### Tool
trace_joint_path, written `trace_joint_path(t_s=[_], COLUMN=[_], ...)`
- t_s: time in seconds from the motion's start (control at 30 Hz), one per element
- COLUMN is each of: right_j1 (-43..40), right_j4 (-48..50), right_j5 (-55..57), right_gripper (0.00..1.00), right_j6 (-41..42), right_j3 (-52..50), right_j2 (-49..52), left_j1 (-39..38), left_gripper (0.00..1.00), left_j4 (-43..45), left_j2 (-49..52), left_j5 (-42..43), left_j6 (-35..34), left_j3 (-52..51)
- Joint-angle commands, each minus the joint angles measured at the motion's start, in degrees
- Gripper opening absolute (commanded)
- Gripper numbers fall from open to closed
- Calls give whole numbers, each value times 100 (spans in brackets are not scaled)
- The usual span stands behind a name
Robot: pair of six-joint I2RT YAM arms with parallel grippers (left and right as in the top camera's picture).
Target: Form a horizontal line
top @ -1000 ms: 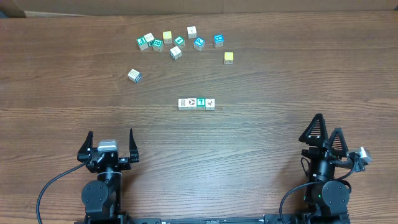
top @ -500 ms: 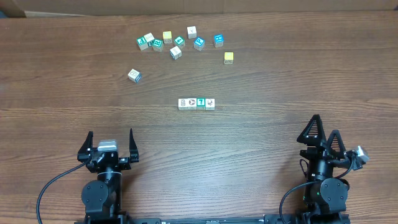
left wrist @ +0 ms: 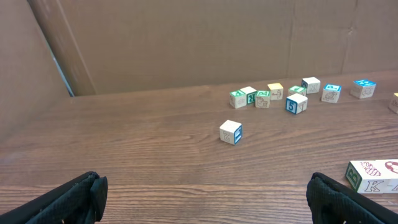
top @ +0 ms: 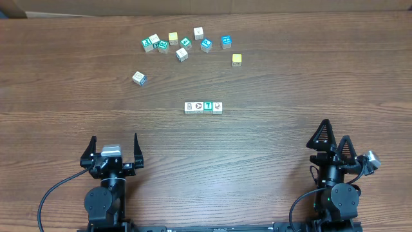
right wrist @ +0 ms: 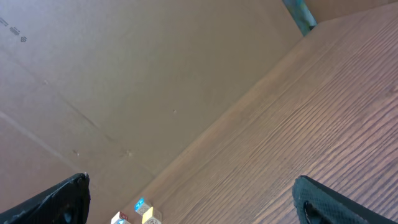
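At the near edge of the worktop (top: 290, 77), the left gripper (top: 114, 138) and right gripper (top: 335, 131) sit with jaws spread wide, holding nothing. Mid-worktop, well apart from both, lies the horizontal line (top: 203, 107) of four touching cubes. Beyond it a lone white cube (top: 139, 78) stands to the left. Farther back, loose cubes (top: 183, 44) lie scattered.

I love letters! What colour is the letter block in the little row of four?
Teal, with a white letter; the cube shows best in the overhead view.
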Motion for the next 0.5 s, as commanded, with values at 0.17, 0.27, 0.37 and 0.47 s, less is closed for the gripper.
trace_joint_path(t_s=[0.17,0.27,0.37,0.47], right_j1=[-179,-179,-179,-181], right_j4=[151,240,-4,0], right_j5=[44,44,44,44], right_gripper=[100,100,100,100], right_j6=[-2,-2,-2,-2], right_j3=[-63,-63,-63,-63], right_j2=[-59,-59,-59,-59], left_j1=[-46,-46,-46,-46], left_gripper=[100,100,100,100], left_j4=[17,17,17,17], left_j2=[-50,-50,-50,-50], left_j5=[33,31,31,33], left_j6=[92,92,92,92], left_j3=[-22,-22,-22,-22])
